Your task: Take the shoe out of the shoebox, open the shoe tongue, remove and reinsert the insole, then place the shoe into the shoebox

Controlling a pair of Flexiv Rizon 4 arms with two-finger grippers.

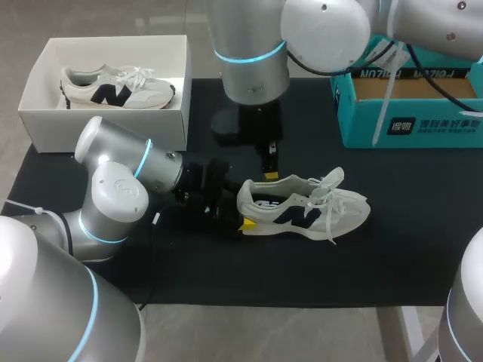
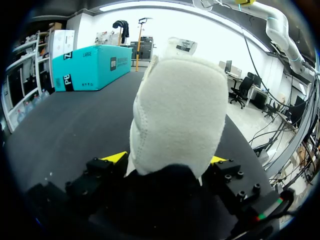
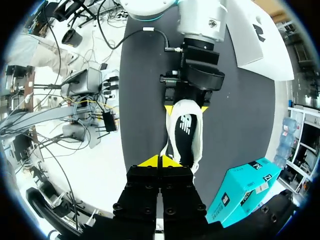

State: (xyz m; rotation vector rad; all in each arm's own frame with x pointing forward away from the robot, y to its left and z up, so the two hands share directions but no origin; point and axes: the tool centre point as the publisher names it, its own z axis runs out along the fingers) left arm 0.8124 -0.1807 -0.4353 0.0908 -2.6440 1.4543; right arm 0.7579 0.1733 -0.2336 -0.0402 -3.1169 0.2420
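A white sneaker (image 1: 302, 207) with a dark logo stands upright on the black mat (image 1: 377, 256), toe to the right. My left gripper (image 1: 243, 215) holds its heel from the left, one yellow-tipped finger on either side of the padded heel (image 2: 175, 115). My right gripper (image 1: 269, 172) hangs over the shoe's opening near the heel. In the right wrist view its tips (image 3: 160, 161) are pressed together in the air above the shoe (image 3: 184, 135). The insole with its logo lies inside. Those tips pinch nothing.
A white shoebox (image 1: 45, 98) at the back left holds a second sneaker (image 1: 117, 87). A teal cardboard box (image 1: 407, 124) stands at the back right. Bare mat lies in front of and to the right of the shoe.
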